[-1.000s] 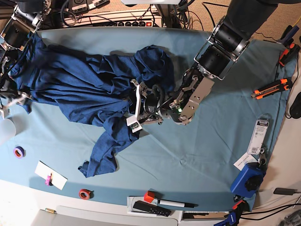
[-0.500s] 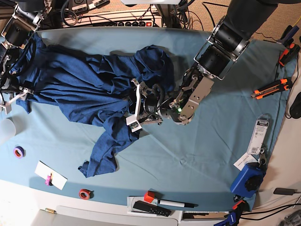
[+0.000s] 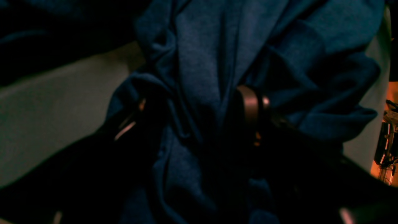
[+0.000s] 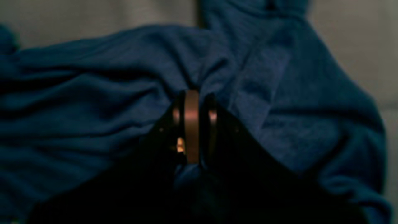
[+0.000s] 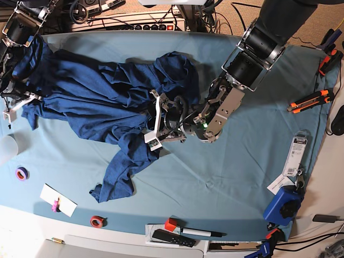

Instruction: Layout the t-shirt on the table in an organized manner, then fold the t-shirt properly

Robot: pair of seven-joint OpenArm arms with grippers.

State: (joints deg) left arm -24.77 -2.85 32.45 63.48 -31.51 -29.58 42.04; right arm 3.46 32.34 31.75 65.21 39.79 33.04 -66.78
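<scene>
The dark navy t-shirt (image 5: 91, 97) lies crumpled across the left and middle of the teal table (image 5: 242, 172), with one part trailing toward the front (image 5: 121, 172). At the far left, my right gripper (image 5: 20, 102) is shut on the shirt's edge. The right wrist view shows its fingers (image 4: 191, 124) pressed together on a fold of the t-shirt (image 4: 93, 102). My left gripper (image 5: 160, 122) rests at the shirt's right end. In the left wrist view its fingers (image 3: 250, 109) stand wide apart, with bunched t-shirt cloth (image 3: 199, 68) lying between them.
Along the front edge are a purple tape ring (image 5: 21, 173), a white card (image 5: 58, 200), a red tape ring (image 5: 97, 221) and a marker with a black remote (image 5: 183, 233). To the right lie an orange cutter (image 5: 310, 100), a white packet (image 5: 295, 156) and a blue device (image 5: 283, 206).
My right gripper has shut on the shirt's left edge and moved slightly toward the back of the table, taking the cloth with it. The left arm has stayed still.
</scene>
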